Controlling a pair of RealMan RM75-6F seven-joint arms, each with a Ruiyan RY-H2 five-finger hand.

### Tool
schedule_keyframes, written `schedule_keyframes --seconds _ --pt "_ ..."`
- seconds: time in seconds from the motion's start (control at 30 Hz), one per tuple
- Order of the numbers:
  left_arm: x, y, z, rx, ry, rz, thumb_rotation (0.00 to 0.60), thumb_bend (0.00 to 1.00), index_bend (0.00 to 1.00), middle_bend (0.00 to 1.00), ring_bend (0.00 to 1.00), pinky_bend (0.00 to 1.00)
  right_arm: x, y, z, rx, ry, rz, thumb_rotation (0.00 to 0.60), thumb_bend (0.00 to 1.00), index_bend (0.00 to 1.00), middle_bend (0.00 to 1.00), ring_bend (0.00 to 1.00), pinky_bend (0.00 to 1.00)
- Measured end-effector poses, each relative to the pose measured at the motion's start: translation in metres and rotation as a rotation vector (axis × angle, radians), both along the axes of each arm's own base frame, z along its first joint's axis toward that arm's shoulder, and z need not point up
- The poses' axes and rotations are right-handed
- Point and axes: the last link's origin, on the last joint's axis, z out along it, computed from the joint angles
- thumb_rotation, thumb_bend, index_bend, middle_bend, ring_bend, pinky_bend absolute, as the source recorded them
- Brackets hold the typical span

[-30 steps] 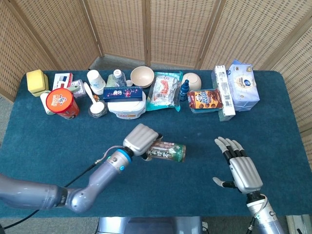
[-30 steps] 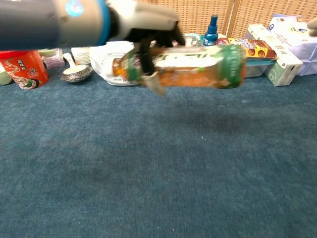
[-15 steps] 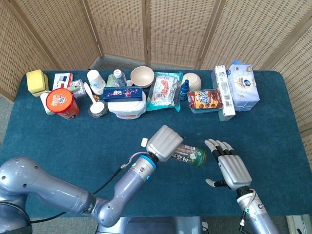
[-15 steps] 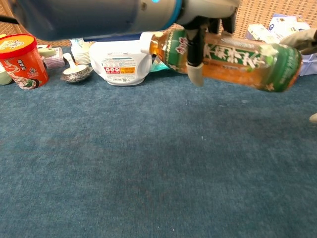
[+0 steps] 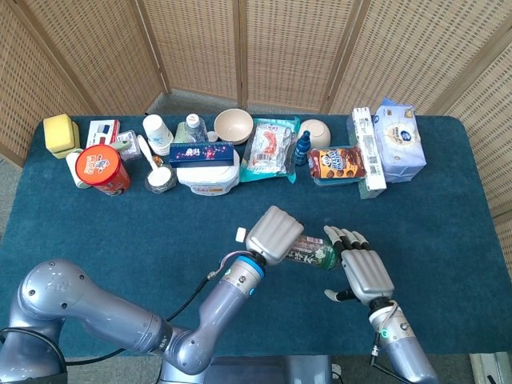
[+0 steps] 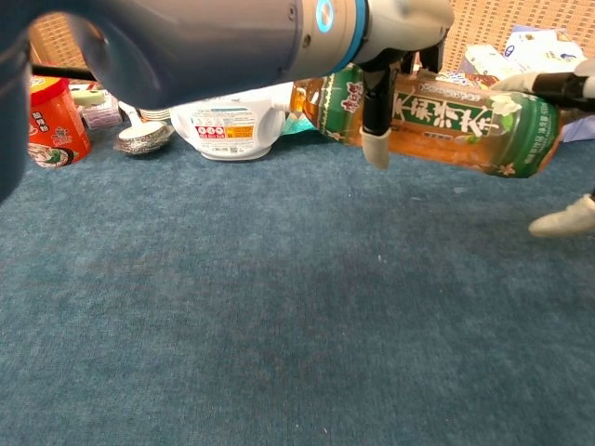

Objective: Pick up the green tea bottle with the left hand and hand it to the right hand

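- Holding the green tea bottle [image 5: 310, 254] aloft over the middle of the counter [image 5: 96, 232], the left hand [image 5: 274, 234] has its fingers wrapped round the cap half of the bottle; in the chest view one finger [image 6: 376, 102] plainly crosses the label.
- The bottle lies nearly level, well clear of the blue cloth, with its long axis running left to right: the white cap [image 5: 240, 234] points left, and the base end dips a little toward the right.
- The right hand [image 5: 360, 272] stands just right of the bottle's base, palm turned toward it and fingers spread apart. It grips nothing.
- In the chest view a right fingertip [image 6: 511, 84] appears to rest on the top of the base end, while the thumb [image 6: 563, 219] hangs below, apart from the bottle.
- The hand-over turns on this: the free base half of the bottle points straight into the right palm, between fingers above and thumb below.
- My judgement is that the right hand needs to close round that free half before the left lets go; a release too soon would drop the bottle onto the counter.
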Motion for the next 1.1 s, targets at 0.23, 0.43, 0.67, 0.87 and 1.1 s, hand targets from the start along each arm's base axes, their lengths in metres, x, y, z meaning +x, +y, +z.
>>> schedule_keyframes --seconds 0.23,0.43,0.67,0.87,1.1 --pt "0.004 -0.002 -0.004 0.005 -0.028 0.017 0.600 0.00 0.57 0.60 0.57 0.60 0.008 -0.009 -0.003 -0.042 0.017 -0.033 0.600 0.00 0.00 0.00 0.00 0.00" --pt "0.005 -0.004 -0.008 0.004 -0.035 0.025 0.600 0.00 0.57 0.60 0.57 0.60 0.018 -0.013 -0.008 -0.059 0.005 -0.037 0.600 0.00 0.00 0.00 0.00 0.00" --pt "0.008 -0.004 -0.010 0.001 -0.064 0.046 0.600 0.00 0.57 0.60 0.58 0.60 0.026 -0.017 -0.016 -0.065 -0.008 -0.034 0.600 0.00 0.00 0.00 0.00 0.00" --pt "0.007 -0.004 -0.009 -0.001 -0.076 0.062 0.600 0.00 0.57 0.60 0.58 0.60 0.032 -0.022 -0.018 -0.081 -0.038 -0.011 0.600 0.09 0.00 0.12 0.06 0.15" --pt "0.006 -0.004 -0.010 -0.017 -0.082 0.082 0.600 0.00 0.57 0.60 0.58 0.60 0.037 -0.023 -0.021 -0.069 -0.065 0.038 0.600 0.54 0.30 0.54 0.43 0.61"
